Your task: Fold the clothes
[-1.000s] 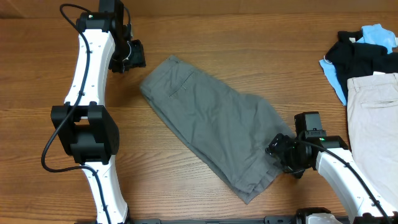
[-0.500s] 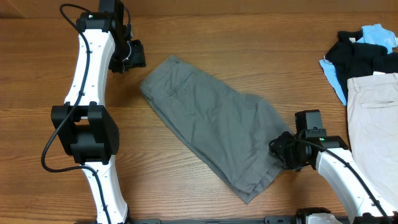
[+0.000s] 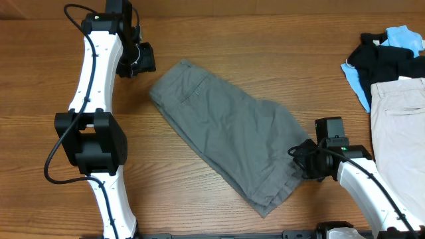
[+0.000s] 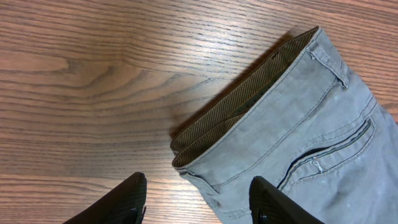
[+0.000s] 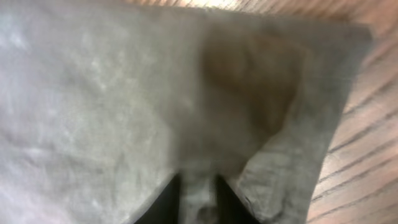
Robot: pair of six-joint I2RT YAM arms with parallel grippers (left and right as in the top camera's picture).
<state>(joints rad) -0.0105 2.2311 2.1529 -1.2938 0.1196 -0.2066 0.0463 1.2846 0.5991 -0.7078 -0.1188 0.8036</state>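
Observation:
The clothes, grey trousers point(image 3: 226, 133), lie flat and slanted across the table's middle, waistband at the upper left. In the left wrist view the waistband corner and a stitched back pocket of the trousers point(image 4: 311, 124) show. My left gripper point(image 3: 141, 58) hovers open by that corner; the left gripper point(image 4: 198, 186) has one finger over wood and one over cloth. My right gripper point(image 3: 297, 159) sits at the leg end's right edge. Seen from its own wrist, the right gripper point(image 5: 198, 200) is slightly open over the trousers point(image 5: 124, 93).
A pile of black and light-blue garments point(image 3: 388, 53) lies at the far right edge, with pale beige trousers point(image 3: 398, 126) below it. The wooden table point(image 3: 265, 40) shows around the grey trousers. The left arm runs down the left side.
The right gripper has nearly shut at the trouser leg's edge and shifted slightly up the overhead view. The left arm has stayed still.

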